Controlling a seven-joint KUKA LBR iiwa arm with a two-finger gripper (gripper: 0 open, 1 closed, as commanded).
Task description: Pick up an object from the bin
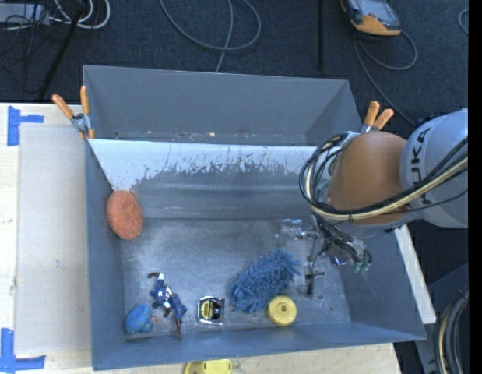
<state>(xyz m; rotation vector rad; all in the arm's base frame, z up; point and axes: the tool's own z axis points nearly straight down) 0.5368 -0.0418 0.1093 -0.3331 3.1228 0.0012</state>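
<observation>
On the white casing of the arm (441, 158) the letters "KU" can be read near the right edge; the rest of the word is cut off. A label is seen on the face of the small tape measure (210, 309), but its writing is too small to be read.

The claw (312, 281) is found low in the right part of the grey bin (225, 197), under the orange cover (365, 174) and the looped cables (314, 174) of the wrist. Whether it is open or closed cannot be told, and nothing is seen to be held by it. It is placed just beside the right edge of a blue shaggy cloth (262, 280). The sloped right wall of the bin is near on its other side, so little room is left there. Wide bare floor is left in the middle and toward the back wall.

The cloth lies on the front right part of the floor. Its long axis runs from the lower left to the upper right, and its upper end is turned toward the claw. A yellow round disc (282, 311) is seen just beside its lower right corner, near the front wall. Further left along that wall the tape measure, a blue toy figure (167, 297) and a blue ball (138, 319) are lined up, the ball in the front left corner. An orange-brown oval sponge (124, 214) is set well apart, against the left wall.
</observation>
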